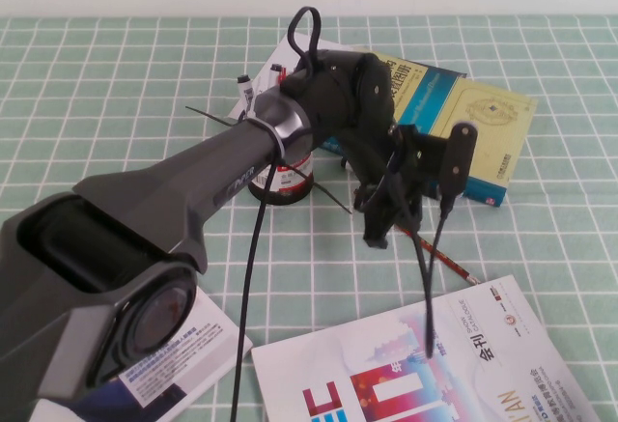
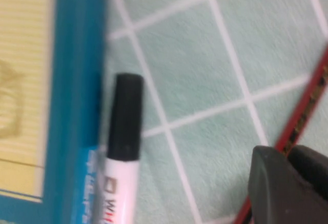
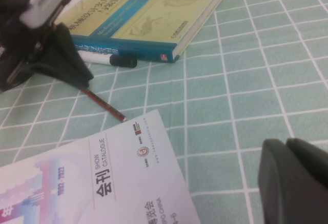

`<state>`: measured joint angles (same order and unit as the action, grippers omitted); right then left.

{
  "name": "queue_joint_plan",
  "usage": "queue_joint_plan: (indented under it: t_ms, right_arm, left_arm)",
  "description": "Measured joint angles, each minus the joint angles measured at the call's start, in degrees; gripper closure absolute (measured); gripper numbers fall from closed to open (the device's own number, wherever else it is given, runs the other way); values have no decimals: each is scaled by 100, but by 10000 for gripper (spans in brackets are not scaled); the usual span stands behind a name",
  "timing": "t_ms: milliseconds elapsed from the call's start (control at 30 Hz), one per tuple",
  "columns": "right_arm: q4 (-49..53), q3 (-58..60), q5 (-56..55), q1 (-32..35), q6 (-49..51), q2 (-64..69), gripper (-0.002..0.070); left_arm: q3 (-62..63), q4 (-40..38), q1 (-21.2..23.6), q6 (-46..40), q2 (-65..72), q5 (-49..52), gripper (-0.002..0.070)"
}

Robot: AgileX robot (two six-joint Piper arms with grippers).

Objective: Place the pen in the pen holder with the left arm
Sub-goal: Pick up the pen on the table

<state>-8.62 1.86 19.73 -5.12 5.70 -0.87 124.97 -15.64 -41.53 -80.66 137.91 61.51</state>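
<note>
One relation governs our move: the pen (image 1: 446,257) lies slanted on the cloth, running near-right from under our left gripper (image 1: 386,219), whose closed fingertips are at its middle. The pen holder (image 1: 280,179) stands left. Our right gripper (image 3: 294,180) waits, seemingly shut, well right.

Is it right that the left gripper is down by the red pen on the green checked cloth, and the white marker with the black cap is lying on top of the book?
Not quite. The left gripper is down at the pen on the green checked cloth, but the white marker lies on the cloth beside the book, against its edge, not on top. The right wrist view shows this. The right gripper hangs apart.
</note>
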Motion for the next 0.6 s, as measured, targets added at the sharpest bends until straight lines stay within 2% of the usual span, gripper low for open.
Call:
queue_joint_plan:
  t_ms: [333, 600]
  right_arm:
    - [0, 0, 0, 0, 0, 0, 695]
    - [0, 0, 0, 0, 0, 0, 695]
  left_arm:
    - [43, -268, 0, 304, -4, -435, 638]
    - [76, -153, 0, 532, 208, -103, 631]
